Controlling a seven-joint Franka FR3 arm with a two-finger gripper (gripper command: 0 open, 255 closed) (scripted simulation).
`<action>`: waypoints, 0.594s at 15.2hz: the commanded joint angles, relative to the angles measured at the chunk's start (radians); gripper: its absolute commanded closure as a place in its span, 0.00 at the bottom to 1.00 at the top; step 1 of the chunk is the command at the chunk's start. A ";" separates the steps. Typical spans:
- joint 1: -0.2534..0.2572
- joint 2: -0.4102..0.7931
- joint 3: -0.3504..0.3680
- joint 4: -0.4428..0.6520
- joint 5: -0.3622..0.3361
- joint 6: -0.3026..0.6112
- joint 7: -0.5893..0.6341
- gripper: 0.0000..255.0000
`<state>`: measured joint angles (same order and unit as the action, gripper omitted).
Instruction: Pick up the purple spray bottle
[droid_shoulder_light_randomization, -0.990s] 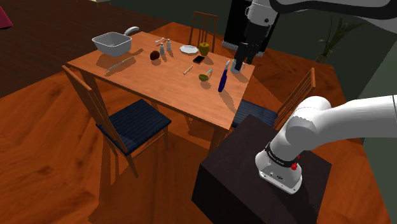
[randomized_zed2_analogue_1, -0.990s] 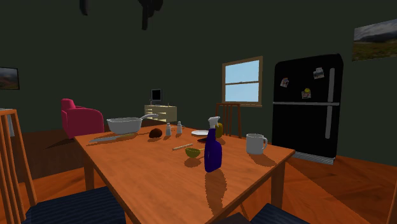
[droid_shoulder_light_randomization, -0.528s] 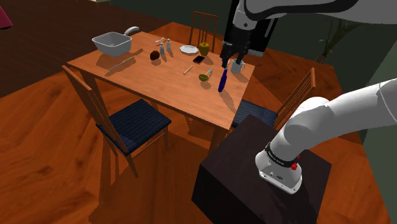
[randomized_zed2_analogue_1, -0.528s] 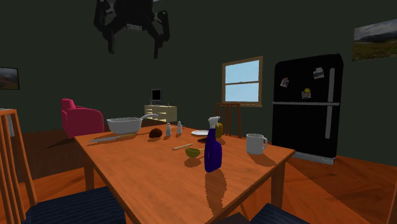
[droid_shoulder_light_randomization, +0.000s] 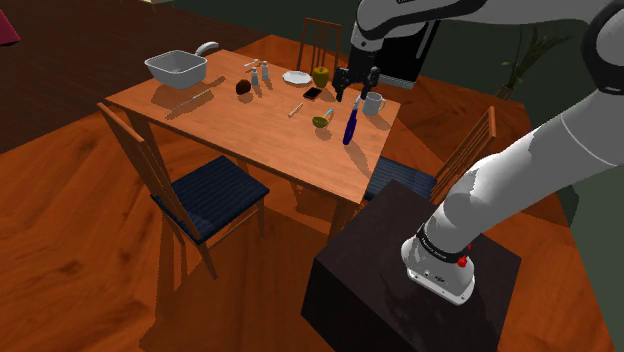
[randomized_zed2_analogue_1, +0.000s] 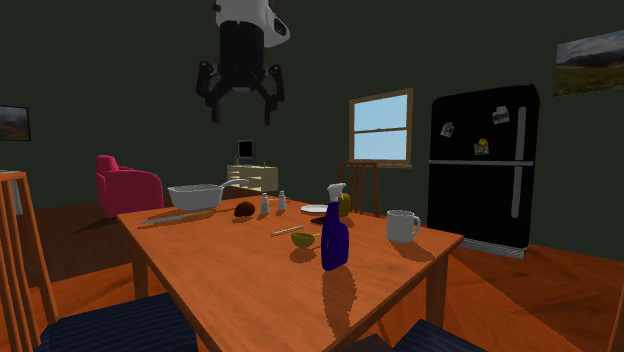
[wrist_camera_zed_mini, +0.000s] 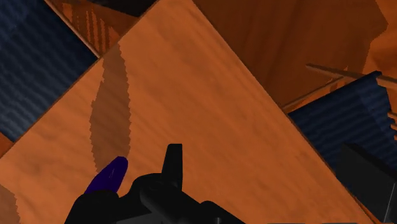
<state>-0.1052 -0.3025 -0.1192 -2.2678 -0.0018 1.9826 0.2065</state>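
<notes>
End effector (randomized_zed2_analogue_1: 240, 116) lower, well above bottle (randomized_zed2_analogue_1: 335, 240)

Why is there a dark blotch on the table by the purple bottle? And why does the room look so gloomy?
Second exterior view: the blotch is the spray bottle's shadow, falling toward the camera across the table. The walls are dim and only the window looks bright. Wrist view: that shadow stretches long over the wood beyond the bottle.

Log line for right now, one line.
phase: pre-grasp | jaws: open, empty, high above wooden table | dark purple spray bottle: upright on table, untouched
</notes>
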 joint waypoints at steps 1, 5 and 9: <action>-0.017 0.075 -0.015 0.041 0.000 0.036 0.026 0.00; -0.046 0.207 -0.041 0.126 0.007 0.085 0.082 0.00; -0.076 0.335 -0.071 0.219 0.021 0.120 0.132 0.00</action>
<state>-0.1752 -0.0027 -0.1847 -2.0737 0.0147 2.0921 0.3210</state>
